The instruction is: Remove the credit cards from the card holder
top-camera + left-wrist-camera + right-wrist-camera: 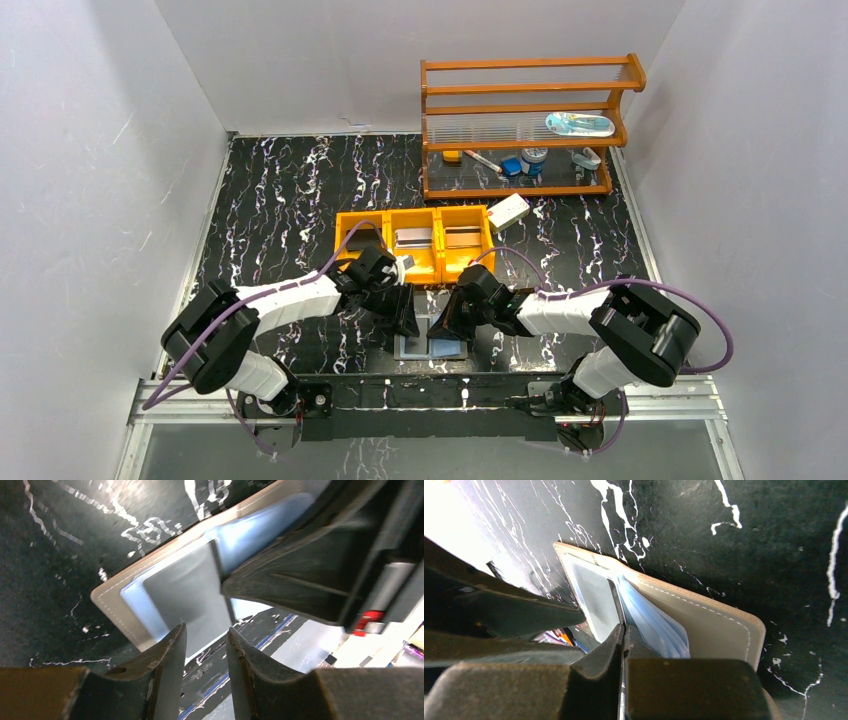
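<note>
- Lying open on the black, white-veined tabletop [280,200], near its front edge and between the two arms, is the thin grey folding card holder [432,347] with pale blue inner faces.
- On its left inner face sits a flat silvery-grey rectangle [182,597]. I cannot tell whether this is a card not yet drawn out or only the pocket front.
- The right fingers [599,655] are pressed together on the holder's pale blue inner leaves at the fold, apparently pinning it down.
- The left fingers [167,665] stand apart just at the rectangle's near edge, gripping nothing.
- Beyond the holder, the orange three-compartment plastic tray [414,212] holds a silvery-grey card [415,238] in its middle compartment and a brownish card [462,238] in its right one.
- A dark flat shape [366,240] in the left compartment, partly hidden by the left arm, is probably the third card.
- Judging by this, most of the emptying looks done, with at most one card left to pull.
</note>
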Controlling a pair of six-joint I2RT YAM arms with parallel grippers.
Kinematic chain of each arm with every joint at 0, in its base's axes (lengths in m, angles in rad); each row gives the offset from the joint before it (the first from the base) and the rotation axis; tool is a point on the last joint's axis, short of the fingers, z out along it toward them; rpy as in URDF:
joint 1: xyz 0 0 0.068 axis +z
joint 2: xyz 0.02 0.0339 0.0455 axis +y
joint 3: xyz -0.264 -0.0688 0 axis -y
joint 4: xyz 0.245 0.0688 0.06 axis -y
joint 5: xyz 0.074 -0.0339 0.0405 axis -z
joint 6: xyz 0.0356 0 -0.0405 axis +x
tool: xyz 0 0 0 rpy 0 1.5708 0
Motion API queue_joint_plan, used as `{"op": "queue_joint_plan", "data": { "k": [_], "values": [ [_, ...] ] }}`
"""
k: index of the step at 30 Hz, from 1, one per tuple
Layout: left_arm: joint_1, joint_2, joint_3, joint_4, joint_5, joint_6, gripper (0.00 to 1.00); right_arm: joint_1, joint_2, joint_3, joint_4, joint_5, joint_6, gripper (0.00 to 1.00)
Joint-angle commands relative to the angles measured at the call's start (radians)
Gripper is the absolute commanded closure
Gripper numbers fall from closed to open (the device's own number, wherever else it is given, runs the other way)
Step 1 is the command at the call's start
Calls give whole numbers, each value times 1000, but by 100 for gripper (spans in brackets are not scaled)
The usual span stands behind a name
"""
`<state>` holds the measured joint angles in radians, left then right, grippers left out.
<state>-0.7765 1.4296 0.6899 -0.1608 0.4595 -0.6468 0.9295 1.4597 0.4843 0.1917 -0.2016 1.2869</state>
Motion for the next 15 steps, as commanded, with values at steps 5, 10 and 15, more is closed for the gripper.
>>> {"op": "queue_joint_plan", "data": {
  "k": [5,10,15],
  "values": [
    [-2,37,-67,-12,-6,-6,71,-4,-20,-1,24,-1,8,91],
    [-3,32,-81,-59,-68,-15,73,-5,-52,-15,8,30,17,89],
    [-3,41,-82,-73,-89,-7,76,-8,-56,-30,31,19,31,90]
  ]
}}
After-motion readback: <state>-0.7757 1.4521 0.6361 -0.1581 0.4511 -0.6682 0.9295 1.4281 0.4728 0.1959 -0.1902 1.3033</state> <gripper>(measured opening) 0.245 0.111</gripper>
